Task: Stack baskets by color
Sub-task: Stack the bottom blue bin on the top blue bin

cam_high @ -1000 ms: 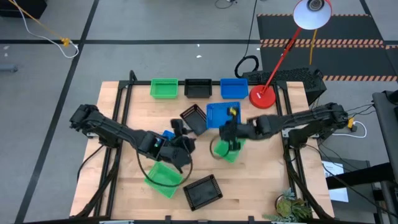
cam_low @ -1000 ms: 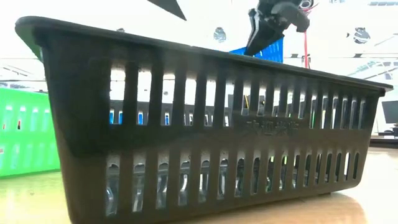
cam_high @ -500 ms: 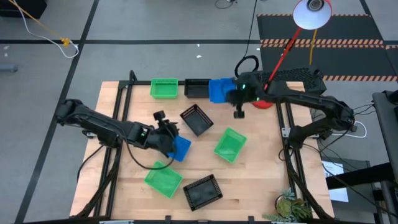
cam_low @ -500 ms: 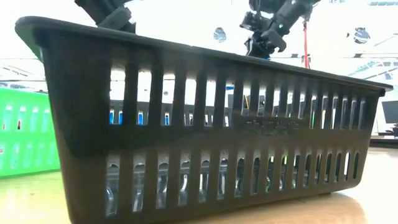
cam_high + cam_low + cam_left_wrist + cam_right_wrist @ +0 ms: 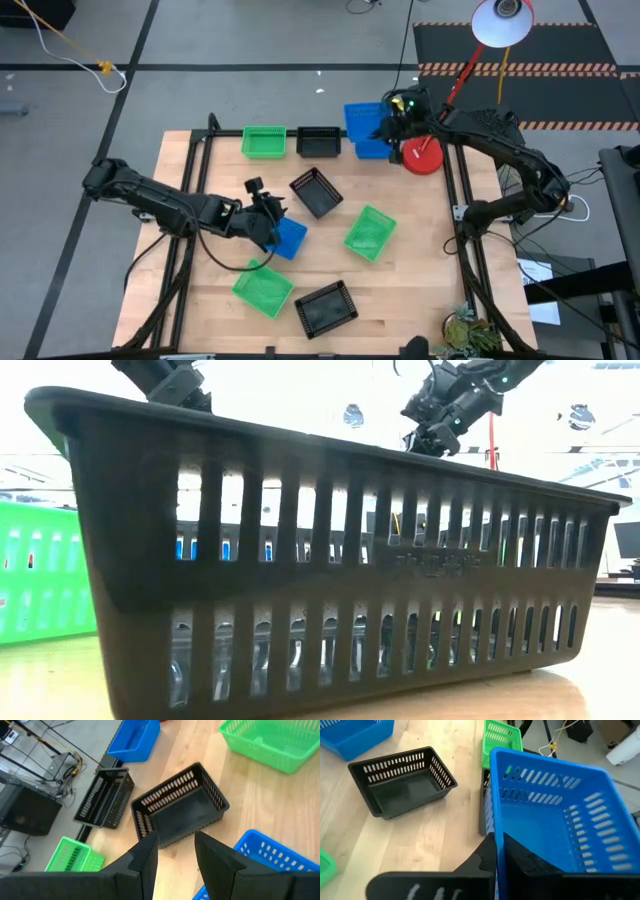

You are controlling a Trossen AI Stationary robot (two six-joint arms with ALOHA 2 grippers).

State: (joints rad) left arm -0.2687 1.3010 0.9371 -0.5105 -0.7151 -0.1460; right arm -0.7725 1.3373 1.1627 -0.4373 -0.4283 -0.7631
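The right tool (image 5: 388, 128) is clamped on the rim of a blue basket (image 5: 362, 120), holding it tilted over the blue basket (image 5: 374, 148) at the worktop's (image 5: 420, 260) far edge. The left tool (image 5: 268, 205), jaws part open and empty, hovers beside a third blue basket (image 5: 290, 238) mid-worktop. Judging by this, sorting has barely begun: one green basket (image 5: 264, 142) and one black basket (image 5: 319, 142) sit at the far edge, two green and two black lie scattered, and no legible writing shows.
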